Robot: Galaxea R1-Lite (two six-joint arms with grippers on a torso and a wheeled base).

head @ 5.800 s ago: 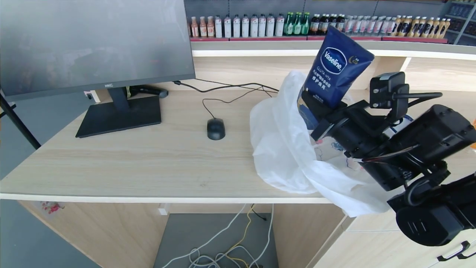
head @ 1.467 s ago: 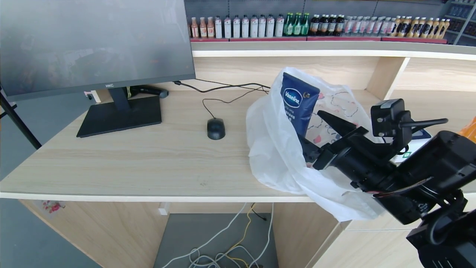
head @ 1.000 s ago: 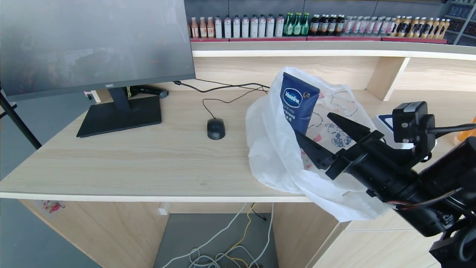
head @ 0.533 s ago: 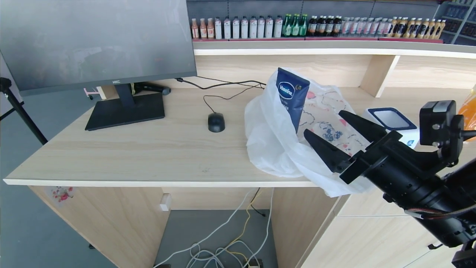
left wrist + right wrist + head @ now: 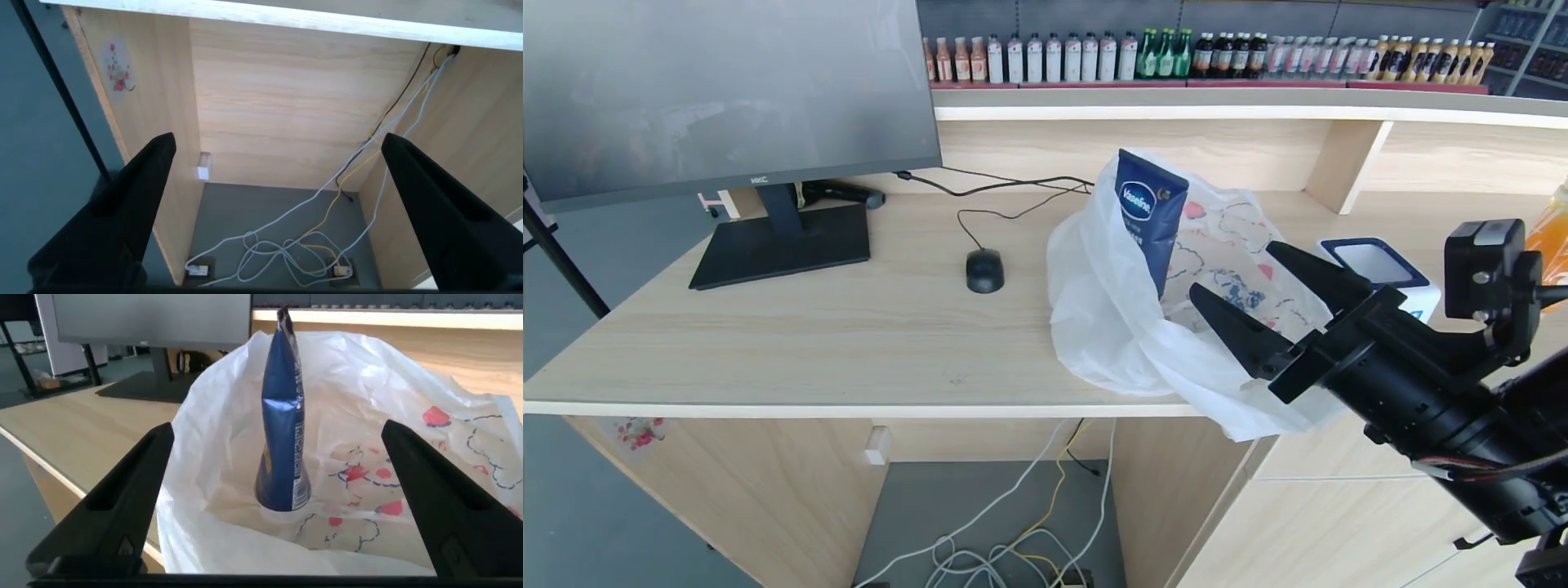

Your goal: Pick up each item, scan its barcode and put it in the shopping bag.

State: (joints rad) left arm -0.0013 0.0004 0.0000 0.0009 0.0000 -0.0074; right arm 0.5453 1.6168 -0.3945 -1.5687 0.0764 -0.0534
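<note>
A blue tube-shaped pouch [image 5: 1145, 216] stands upright inside the white plastic shopping bag [image 5: 1119, 343] on the wooden counter; the right wrist view shows the pouch [image 5: 282, 474] and the bag [image 5: 212, 433] from close up. My right gripper [image 5: 1232, 268] is open at the bag's near right side, a short way from the pouch, holding nothing. In the left wrist view my left gripper [image 5: 278, 140] is open and faces the space under the counter.
A white barcode scanner with a dark rim [image 5: 1376, 265] sits right of the bag, with an orange bottle [image 5: 1553, 233] beyond it. A monitor [image 5: 727, 90], a mouse [image 5: 984, 271] and cables occupy the counter's left. Loose cables [image 5: 286, 245] lie under the counter.
The right gripper, earlier shut on the pouch above the bag, has let it go inside the bag, opened and drawn back to the right. The head camera has shifted slightly.
</note>
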